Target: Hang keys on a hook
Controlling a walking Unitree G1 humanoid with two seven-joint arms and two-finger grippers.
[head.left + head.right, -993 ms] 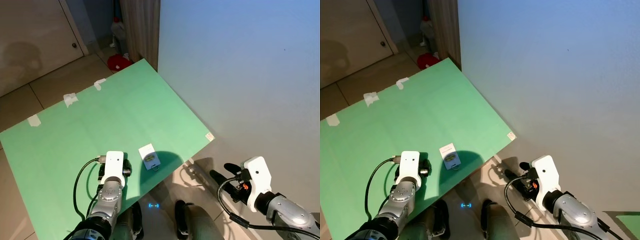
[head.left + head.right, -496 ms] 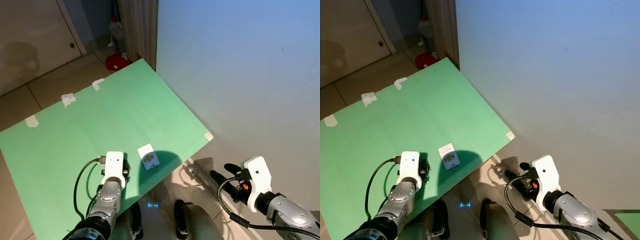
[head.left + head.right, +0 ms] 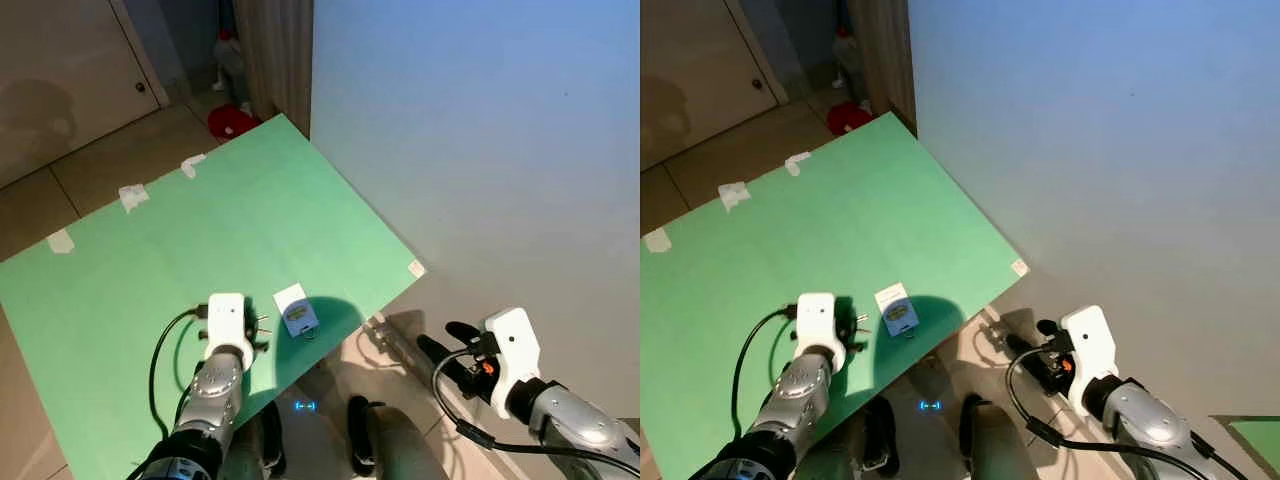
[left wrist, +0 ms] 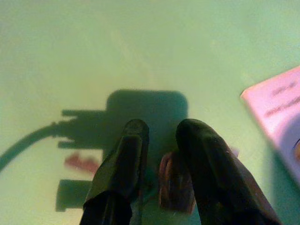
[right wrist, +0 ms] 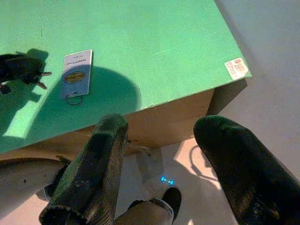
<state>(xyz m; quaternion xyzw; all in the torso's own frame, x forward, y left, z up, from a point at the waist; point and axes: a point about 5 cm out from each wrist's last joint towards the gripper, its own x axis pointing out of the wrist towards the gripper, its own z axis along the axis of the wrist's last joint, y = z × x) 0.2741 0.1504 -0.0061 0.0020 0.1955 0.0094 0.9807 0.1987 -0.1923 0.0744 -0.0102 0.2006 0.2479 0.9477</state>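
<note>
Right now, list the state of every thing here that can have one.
left tool: shut on keys, low over the green board
keys: pinched between the fingers
white tag: lying flat on the board, ring attached
right tool: open, holding nothing
door: closed

At the lower left of the head views, the ribbed silver left arm [image 3: 205, 400] ends in a white boxy wrist block with a looping black cable. At the lower right, the smooth silver right arm [image 3: 570, 425] carries a white wrist housing, an orange mark and black cabling. Both have long, matte black fingers [image 5: 91, 178].
</note>
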